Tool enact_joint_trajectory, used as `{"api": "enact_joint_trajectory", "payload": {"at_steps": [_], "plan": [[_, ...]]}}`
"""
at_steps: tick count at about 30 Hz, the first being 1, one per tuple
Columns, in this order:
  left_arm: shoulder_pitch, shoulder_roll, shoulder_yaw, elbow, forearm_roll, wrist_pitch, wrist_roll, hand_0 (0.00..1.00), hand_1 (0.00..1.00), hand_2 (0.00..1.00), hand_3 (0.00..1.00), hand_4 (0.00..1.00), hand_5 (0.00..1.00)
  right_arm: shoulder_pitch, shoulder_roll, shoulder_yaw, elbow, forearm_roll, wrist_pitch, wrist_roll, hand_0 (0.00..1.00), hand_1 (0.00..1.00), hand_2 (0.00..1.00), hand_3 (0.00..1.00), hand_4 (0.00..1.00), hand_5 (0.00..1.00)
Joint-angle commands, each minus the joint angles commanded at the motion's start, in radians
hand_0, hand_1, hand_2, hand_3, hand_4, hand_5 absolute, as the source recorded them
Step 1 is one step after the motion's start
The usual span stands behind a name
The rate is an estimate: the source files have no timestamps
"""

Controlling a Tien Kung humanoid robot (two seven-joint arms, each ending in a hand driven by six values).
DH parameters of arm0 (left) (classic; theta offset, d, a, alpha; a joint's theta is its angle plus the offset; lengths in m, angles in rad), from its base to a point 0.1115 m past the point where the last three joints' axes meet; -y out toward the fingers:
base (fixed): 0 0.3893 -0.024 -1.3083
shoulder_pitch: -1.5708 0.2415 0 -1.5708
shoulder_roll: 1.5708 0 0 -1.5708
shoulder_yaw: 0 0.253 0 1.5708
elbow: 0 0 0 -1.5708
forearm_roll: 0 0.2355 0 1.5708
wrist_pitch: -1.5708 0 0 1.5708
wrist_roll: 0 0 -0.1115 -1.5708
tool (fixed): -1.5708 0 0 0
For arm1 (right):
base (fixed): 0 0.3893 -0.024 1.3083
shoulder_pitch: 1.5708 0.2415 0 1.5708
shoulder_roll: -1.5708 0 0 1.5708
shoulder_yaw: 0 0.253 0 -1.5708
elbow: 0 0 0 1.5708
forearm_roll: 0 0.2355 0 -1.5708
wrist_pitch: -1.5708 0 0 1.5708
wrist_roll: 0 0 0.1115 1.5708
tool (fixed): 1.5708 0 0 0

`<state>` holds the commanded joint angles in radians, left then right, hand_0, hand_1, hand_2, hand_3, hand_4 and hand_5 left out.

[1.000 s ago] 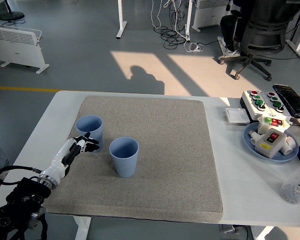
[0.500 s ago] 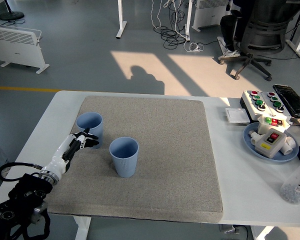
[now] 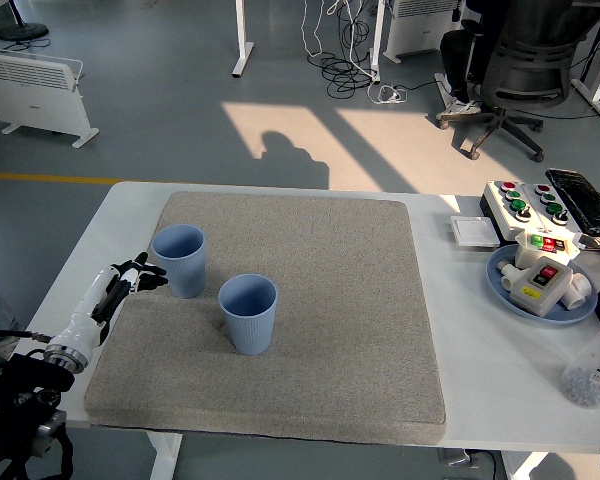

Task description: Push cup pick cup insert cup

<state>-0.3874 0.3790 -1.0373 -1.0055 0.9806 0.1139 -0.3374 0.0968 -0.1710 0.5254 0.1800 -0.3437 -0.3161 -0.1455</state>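
Two light blue ribbed plastic cups stand upright on a grey felt-like mat [image 3: 310, 300] that covers most of the white counter [image 3: 460, 330]. The left cup [image 3: 179, 260] is near the mat's left edge; the second cup [image 3: 248, 314] stands a little to the right of it and closer to the near edge, apart from the first one. Both are empty, with fine vertical ridges on the walls and a smooth round rim.

The left hand [image 3: 130, 279] — white and black, on a slim white forearm — comes from the lower left corner and lies low at the mat's left edge. Its fingers are loosely extended toward the left cup and hold nothing; the fingertips are just beside the cup's wall, and I cannot tell if they touch it.

On the right side of the counter, off the mat, is a round blue plate [image 3: 510, 290] with a pale switch box [image 3: 539, 283] on it, a white button box [image 3: 525, 204] with green and red buttons — and a clear plastic bottle [image 3: 592, 372] at the right edge.
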Motion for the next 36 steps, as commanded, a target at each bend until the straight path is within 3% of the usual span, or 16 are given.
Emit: {"api": "enact_joint_trajectory", "payload": {"at_steps": [5, 6, 7, 11, 12, 15, 17, 18, 23, 24, 25, 30, 36], "plan": [[0.081, 0.043, -0.143, -0.139, 0.165, 0.017, 0.041, 0.445, 0.555, 0.529, 0.516, 0.749, 0.998, 0.001, 0.000, 0.000, 0.000, 0.009, -0.001, 0.002, 0.687, 0.602, 0.638, 0.555, 0.096, 0.398], [0.089, 0.057, -0.168, -0.173, 0.204, 0.010, 0.059, 0.541, 0.695, 0.740, 0.736, 0.911, 0.749, 0.001, 0.000, 0.000, 0.000, 0.010, -0.001, 0.002, 0.687, 0.603, 0.638, 0.554, 0.096, 0.402], [0.091, 0.067, -0.187, -0.209, 0.248, 0.005, 0.077, 0.541, 0.695, 0.740, 0.736, 0.911, 0.749, 0.001, 0.000, 0.000, 0.000, 0.010, -0.001, 0.002, 0.687, 0.603, 0.638, 0.554, 0.096, 0.402], [0.061, 0.116, -0.206, -0.325, 0.408, -0.067, 0.151, 0.541, 0.695, 0.740, 0.736, 0.911, 0.749, -0.001, 0.000, 0.002, 0.000, 0.006, -0.001, -0.001, 0.687, 0.603, 0.638, 0.554, 0.096, 0.402], [0.051, 0.126, -0.199, -0.341, 0.447, -0.082, 0.163, 0.765, 0.847, 0.914, 0.866, 0.938, 0.671, -0.001, 0.000, 0.001, 0.000, 0.006, -0.001, -0.002, 0.687, 0.604, 0.638, 0.555, 0.097, 0.404], [-0.010, 0.169, -0.156, -0.389, 0.577, -0.167, 0.201, 0.765, 0.847, 0.914, 0.866, 0.938, 0.671, -0.002, 0.000, 0.001, 0.000, 0.005, -0.001, -0.003, 0.687, 0.604, 0.638, 0.555, 0.097, 0.404], [-0.049, 0.189, -0.119, -0.399, 0.648, -0.206, 0.210, 0.765, 0.847, 0.914, 0.866, 0.938, 0.671, -0.004, 0.000, 0.000, 0.000, 0.007, -0.001, -0.004, 0.687, 0.604, 0.638, 0.555, 0.097, 0.404], [-0.087, 0.206, -0.081, -0.403, 0.691, -0.245, 0.221, 0.909, 0.932, 0.980, 0.990, 0.959, 0.528, -0.005, 0.000, -0.001, 0.000, 0.006, 0.000, -0.004, 0.687, 0.604, 0.638, 0.555, 0.097, 0.406], [-0.211, 0.232, 0.048, -0.390, 0.782, -0.357, 0.243, 0.909, 0.932, 0.980, 0.990, 0.959, 0.528, -0.009, -0.001, -0.007, 0.000, 0.014, 0.000, -0.004, 0.687, 0.604, 0.638, 0.555, 0.097, 0.406], [-0.248, 0.237, 0.089, -0.380, 0.799, -0.376, 0.245, 0.959, 0.961, 0.998, 0.998, 0.974, 0.405, -0.010, 0.000, -0.008, 0.000, 0.016, -0.001, -0.004, 0.687, 0.604, 0.639, 0.554, 0.098, 0.407], [-0.280, 0.237, 0.124, -0.370, 0.806, -0.393, 0.247, 0.959, 0.961, 0.998, 0.998, 0.974, 0.405, -0.011, -0.001, -0.009, 0.000, 0.015, -0.001, -0.005, 0.687, 0.604, 0.639, 0.554, 0.098, 0.407], [-0.382, 0.218, 0.228, -0.326, 0.793, -0.438, 0.247, 0.956, 0.961, 0.998, 0.998, 0.970, 0.385, -0.015, -0.001, -0.012, 0.000, 0.011, 0.000, -0.006, 0.687, 0.605, 0.640, 0.555, 0.098, 0.408], [-0.436, 0.183, 0.277, -0.281, 0.751, -0.470, 0.254, 0.949, 0.956, 0.998, 0.998, 0.966, 0.407, -0.021, -0.002, -0.016, 0.000, 0.005, 0.002, -0.008, 0.688, 0.605, 0.640, 0.555, 0.096, 0.412]]}}
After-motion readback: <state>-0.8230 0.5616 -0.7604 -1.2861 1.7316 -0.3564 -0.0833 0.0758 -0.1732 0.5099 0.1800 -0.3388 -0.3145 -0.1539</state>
